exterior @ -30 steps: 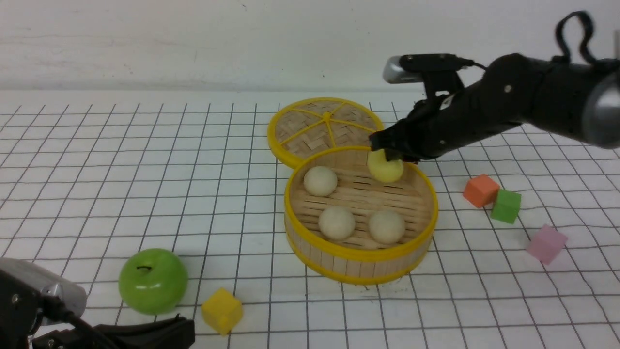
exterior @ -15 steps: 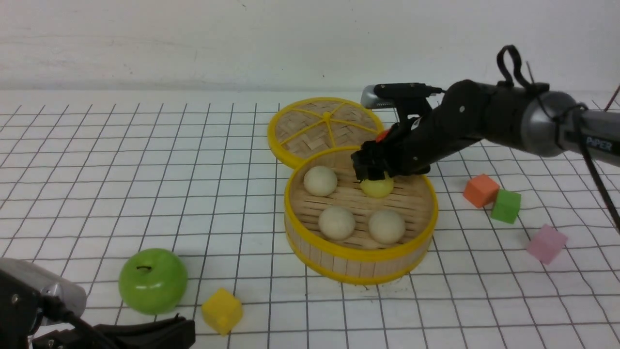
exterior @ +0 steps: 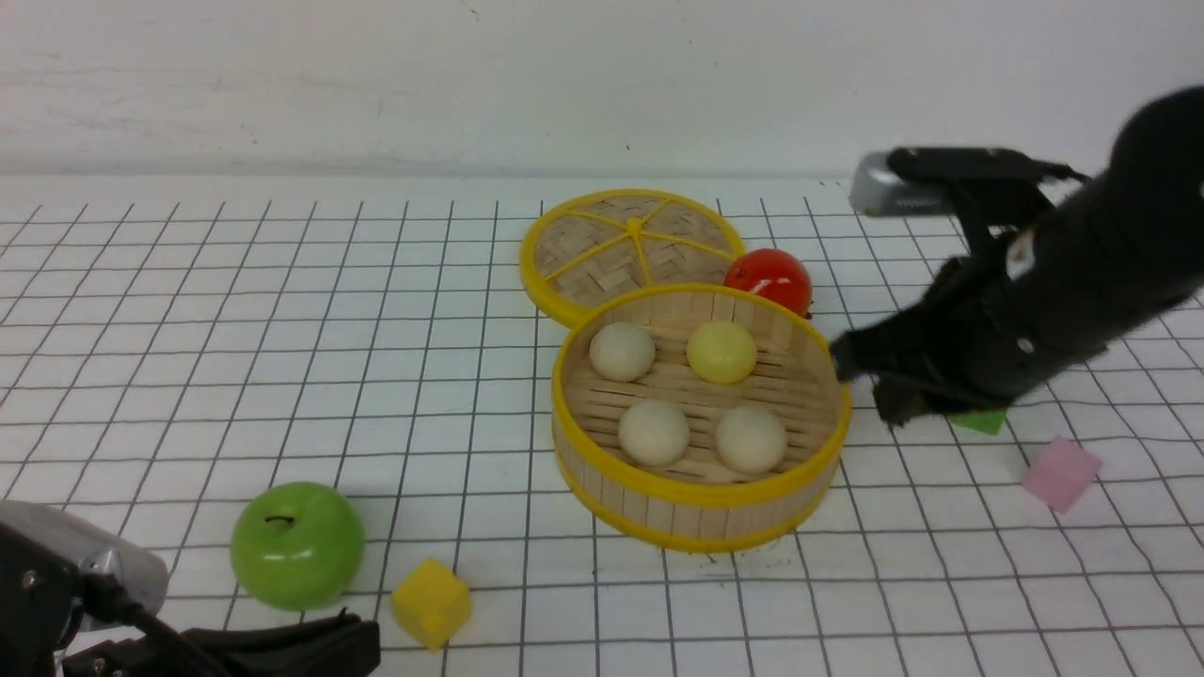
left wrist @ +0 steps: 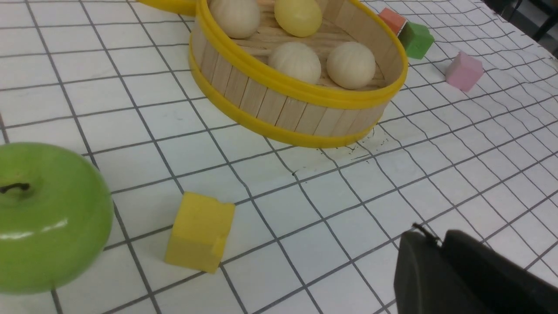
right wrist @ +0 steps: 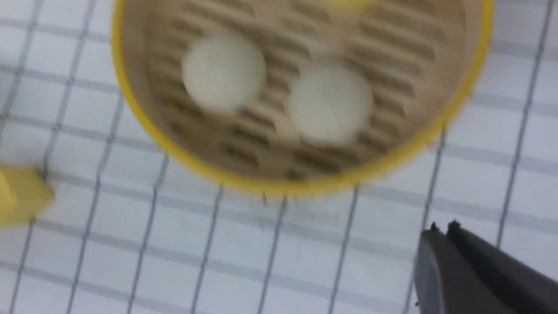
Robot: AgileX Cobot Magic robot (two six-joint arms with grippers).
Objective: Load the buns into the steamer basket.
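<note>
Two fingers of the right gripper (exterior: 861,381) lie pressed together with nothing between them. It hangs just beside the right rim of the steamer basket (exterior: 696,522), in front of a green cube (exterior: 983,423) that it mostly hides in the front view. The left gripper (left wrist: 429,233) is likewise closed and empty, parked low at the near left corner of the worktop (exterior: 188,329), well apart from the basket.

We count four buns inside the basket, none touching another. A cream bun (exterior: 622,352) and the glossy yellow bun (exterior: 721,352) lie along the far side, with two more cream buns (exterior: 654,432) (exterior: 751,439) along the near side. We judge the loading done; only the right arm's retreat is outstanding.

Risks:
- A low sweep leftward would clip the rim, shove the basket and set the buns rolling.
- A drop would strike the bare worktop near the basket's right rim.
- The woven lid (exterior: 611,254) sits behind the basket toward the far edge. Their rims overlap in view, and we cannot tell whether they touch.
- The red tomato-like ball (exterior: 769,277), just beside the far right rim, would roll at a nudge.

Room:
- Open worktop lies right of the basket up to the pink cube (exterior: 1061,473), and across most of the left half.
- The green apple (exterior: 297,543) and yellow cube (exterior: 431,602) crowd the near left corner by the left gripper.
</note>
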